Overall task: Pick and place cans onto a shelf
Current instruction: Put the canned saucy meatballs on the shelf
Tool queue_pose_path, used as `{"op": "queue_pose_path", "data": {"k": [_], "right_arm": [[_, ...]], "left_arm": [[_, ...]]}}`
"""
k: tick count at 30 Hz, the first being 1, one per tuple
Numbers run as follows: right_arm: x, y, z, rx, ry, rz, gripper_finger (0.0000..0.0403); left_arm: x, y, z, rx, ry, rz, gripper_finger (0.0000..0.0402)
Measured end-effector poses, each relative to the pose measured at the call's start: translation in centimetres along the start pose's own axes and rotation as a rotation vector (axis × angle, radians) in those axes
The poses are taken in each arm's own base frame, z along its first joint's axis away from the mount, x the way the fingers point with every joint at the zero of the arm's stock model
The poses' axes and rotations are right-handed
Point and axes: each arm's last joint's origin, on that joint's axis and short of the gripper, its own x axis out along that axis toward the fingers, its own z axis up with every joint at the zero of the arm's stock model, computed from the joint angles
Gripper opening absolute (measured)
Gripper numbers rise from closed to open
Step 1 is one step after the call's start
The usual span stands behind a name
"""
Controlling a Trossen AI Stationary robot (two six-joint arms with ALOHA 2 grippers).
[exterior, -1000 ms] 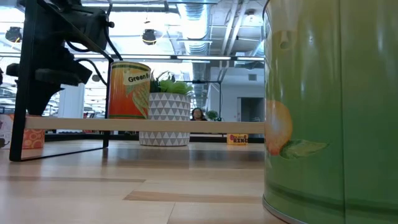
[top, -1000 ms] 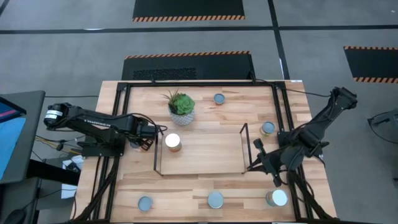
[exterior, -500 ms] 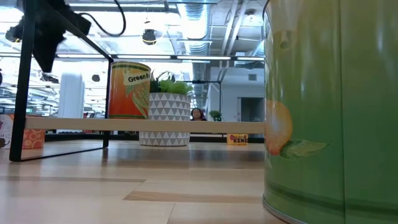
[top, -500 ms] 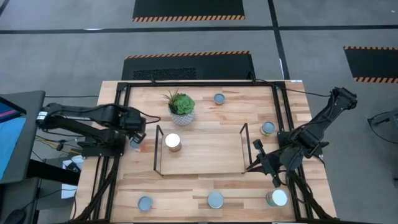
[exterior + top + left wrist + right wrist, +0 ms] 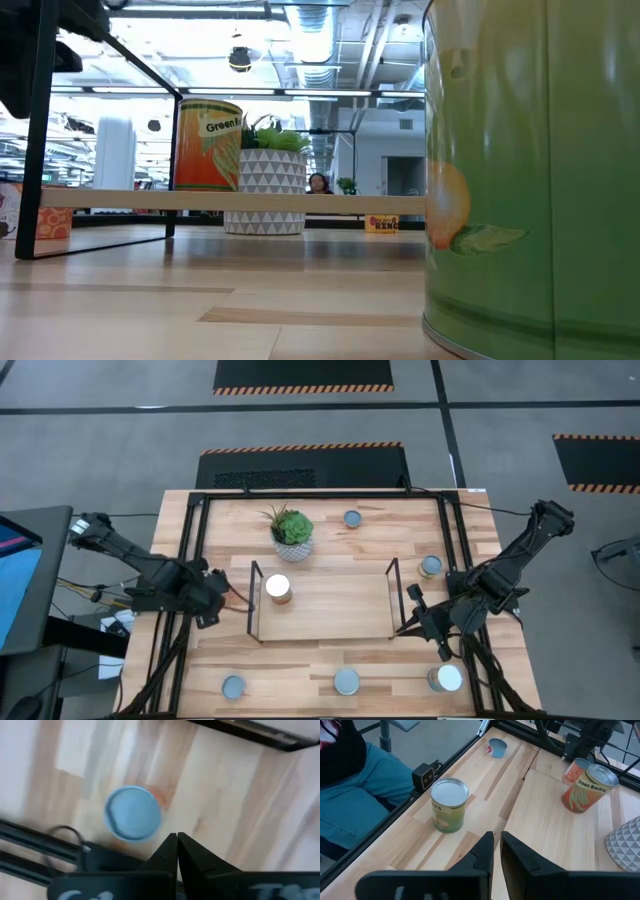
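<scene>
orange can (image 5: 278,589) stands on shelf (image 5: 330,605); left tool (image 5: 213,603) pressed together, right tool (image 5: 412,622) nearly closed, empty.

The table (image 5: 330,650) and the low shelf (image 5: 325,610) are made of pale, smooth wood with a visible grain, and the shelf's uprights are of thin matt black wire. The cans (image 5: 449,805) are topped with dull silvery metal lids and wrapped in glossy printed paper labels, orange on one (image 5: 207,146) and green on another (image 5: 535,180). The plant pot (image 5: 263,192) is finished in matt white with a grey triangle pattern.
</scene>
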Motion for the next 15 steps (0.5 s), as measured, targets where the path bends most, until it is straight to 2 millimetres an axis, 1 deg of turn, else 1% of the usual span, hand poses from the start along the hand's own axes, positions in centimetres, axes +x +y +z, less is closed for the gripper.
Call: {"op": "queue_pose_path", "data": {"k": [3, 5, 8, 11, 15], "right_arm": [[0.0, 0.0, 0.0, 0.035, 0.0, 0.0, 0.0055], [0.0, 0.0, 0.0, 0.061, 0.001, 0.0, 0.0055], [0.0, 0.0, 0.0, 0.075, 0.0, 0.0, 0.0055], [0.0, 0.0, 0.0, 0.076, -0.001, 0.0, 0.0055], [0.0, 0.0, 0.0, 0.077, -0.001, -0.001, 0.0055]], "left_arm": [[0.3, -0.4, -0.7, 0.07, -0.053, 0.051, 0.0], [1.0, -0.6, -1.2, 0.112, -0.06, 0.081, 0.0], [2.4, -0.5, -1.9, 0.075, -0.056, 0.135, 0.0], [3.5, -0.1, -2.3, 0.023, -0.116, 0.219, 0.0], [3.8, -0.3, -2.2, 0.112, -0.21, 0.277, 0.0]]}}
